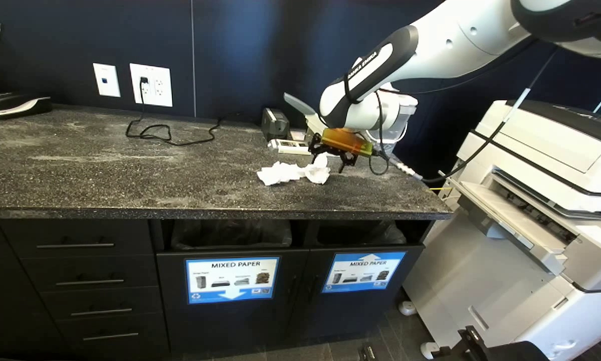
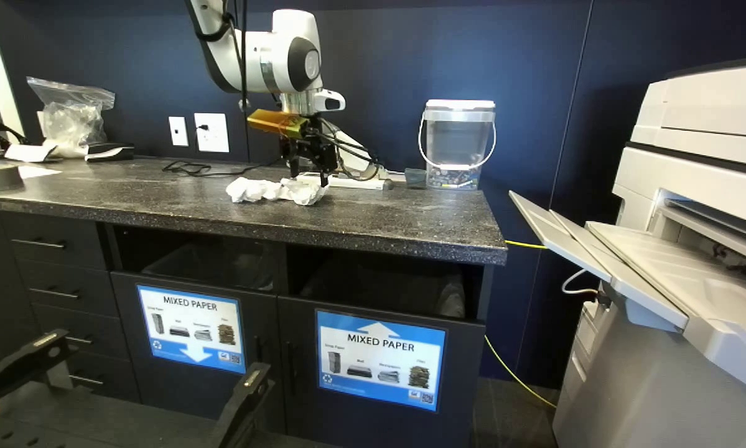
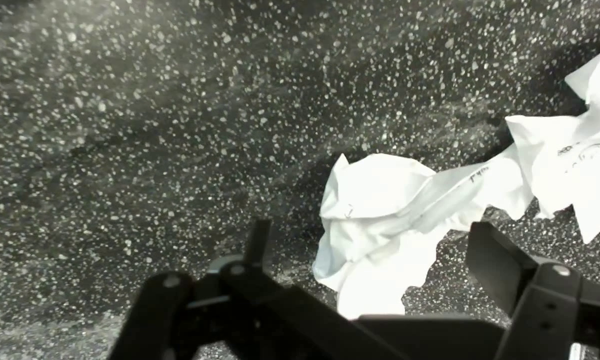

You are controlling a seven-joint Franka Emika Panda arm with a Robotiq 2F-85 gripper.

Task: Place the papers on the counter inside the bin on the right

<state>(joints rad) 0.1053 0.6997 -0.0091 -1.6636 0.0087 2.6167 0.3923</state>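
The gripper (image 3: pixel 370 241) is found spread over the counter (image 3: pixel 154 125); crumpled papers (image 3: pixel 392 200) are seen reaching from between its fingers toward two o'clock in the wrist view. Contact cannot be determined.

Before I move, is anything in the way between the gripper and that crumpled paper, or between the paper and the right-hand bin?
Nothing visible stands between the open gripper and the crumpled paper. Toward the bin, the counter's front edge is in the way: the paper lies behind it, the bin opens below it.
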